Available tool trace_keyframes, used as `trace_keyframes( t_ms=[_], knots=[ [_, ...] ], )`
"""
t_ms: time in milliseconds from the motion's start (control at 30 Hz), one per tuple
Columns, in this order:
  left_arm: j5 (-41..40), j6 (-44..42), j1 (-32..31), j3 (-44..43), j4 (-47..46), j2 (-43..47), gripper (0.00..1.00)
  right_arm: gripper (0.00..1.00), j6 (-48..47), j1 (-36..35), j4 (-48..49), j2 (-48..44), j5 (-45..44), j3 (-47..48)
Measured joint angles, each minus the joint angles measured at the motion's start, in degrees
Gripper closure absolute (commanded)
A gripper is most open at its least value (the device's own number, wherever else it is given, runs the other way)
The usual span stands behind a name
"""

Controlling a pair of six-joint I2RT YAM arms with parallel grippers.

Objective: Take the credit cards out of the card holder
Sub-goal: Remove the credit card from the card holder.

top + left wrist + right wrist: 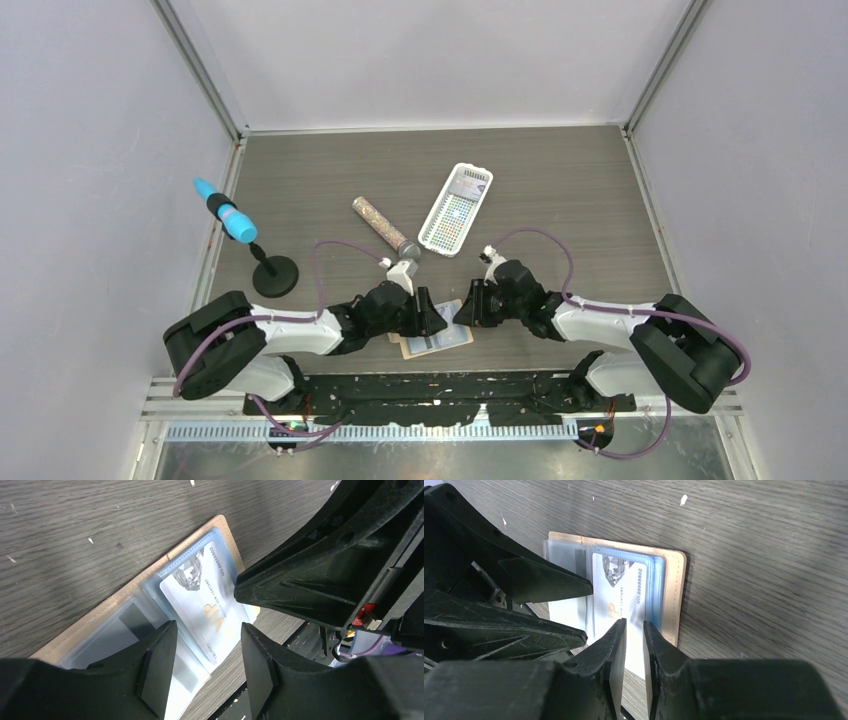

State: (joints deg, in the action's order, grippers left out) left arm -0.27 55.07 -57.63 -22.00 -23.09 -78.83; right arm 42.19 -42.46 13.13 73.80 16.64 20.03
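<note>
Tan card holder [674, 595] lies open on the tabletop [764, 555]. Over its pale card [624, 590], the left pincer [207, 650] gapes wide and the right pincer [634, 630] stands narrowly apart.

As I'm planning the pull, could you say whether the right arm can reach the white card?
Probably yes: the wallet lies open and the white card reaches right up to the right fingers; the left fingers leave that end uncovered.

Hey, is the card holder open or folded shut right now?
Open. The card holder lies spread flat on the table, clear pockets facing up with a VIP card showing.
</note>
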Motion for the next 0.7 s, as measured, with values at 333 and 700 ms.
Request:
trace_keyframes(
  t_ms=[333, 700],
  knots=[
    [-1.4, 4.9, 0.0, -2.3, 5.4, -0.1, 0.49, 0.74, 0.0, -0.2, 0.6, 0.0, -0.3, -0.6],
    [-1.6, 10.5, 0.1, -2.4, 5.7, -0.8, 0.57, 0.76, 0.3, -0.2, 2.7, -0.3, -0.3, -1.9]
  ],
)
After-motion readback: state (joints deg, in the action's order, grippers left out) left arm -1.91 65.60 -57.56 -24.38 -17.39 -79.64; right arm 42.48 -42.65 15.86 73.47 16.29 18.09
